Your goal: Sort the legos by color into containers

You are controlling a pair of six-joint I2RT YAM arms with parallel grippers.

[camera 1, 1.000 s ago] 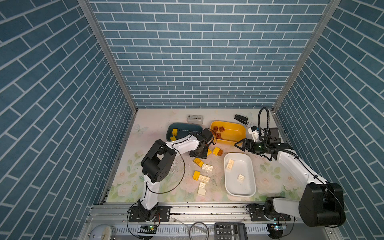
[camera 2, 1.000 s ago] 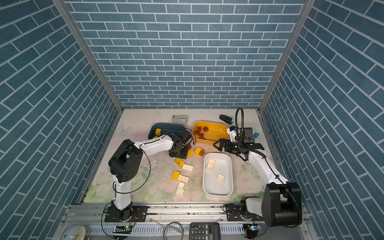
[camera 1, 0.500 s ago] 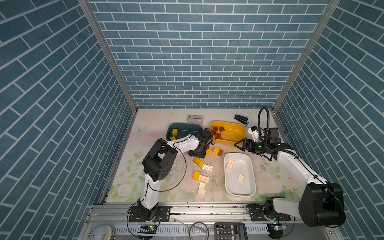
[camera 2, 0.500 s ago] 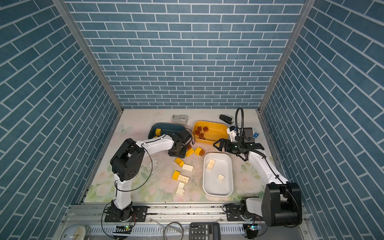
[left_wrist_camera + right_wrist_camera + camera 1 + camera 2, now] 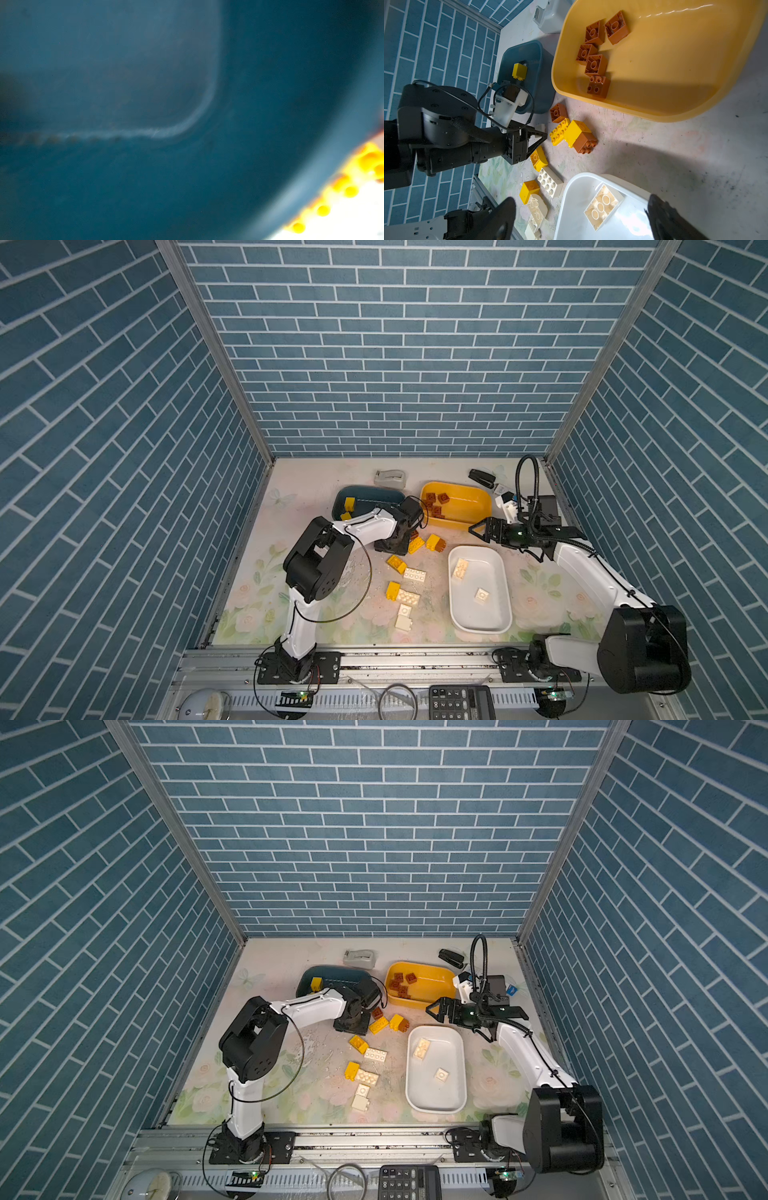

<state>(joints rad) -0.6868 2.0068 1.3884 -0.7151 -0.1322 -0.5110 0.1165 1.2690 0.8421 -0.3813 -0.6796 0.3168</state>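
The dark blue tub (image 5: pixel 374 489) holds yellow legos (image 5: pixel 350 502). Several brown legos (image 5: pixel 434 506) lie in the yellow tub (image 5: pixel 469 506), and two cream ones (image 5: pixel 460 570) in the white tub (image 5: pixel 482 622). Loose yellow (image 5: pixel 415 544), brown (image 5: pixel 413 535) and cream (image 5: pixel 414 575) legos lie on the mat between the tubs. My left gripper (image 5: pixel 390 546) is low at the blue tub's front corner, beside the yellow brick (image 5: pixel 559 131); its jaws are hidden. The left wrist view shows mostly the blurred blue tub (image 5: pixel 145 83), with yellow lego studs at the lower right edge. My right gripper (image 5: pixel 478 531) hangs open and empty between the yellow and white tubs.
A grey tape dispenser (image 5: pixel 389 478) and a black stapler (image 5: pixel 482 478) sit at the back of the mat. Blue brick-pattern walls close in three sides. A metal rail (image 5: pixel 415 659) runs along the front edge, with a calculator (image 5: pixel 461 701) below it.
The left arm's elbow has shifted slightly to the right, with its gripper staying low by the yellow brick. The right arm has not moved.
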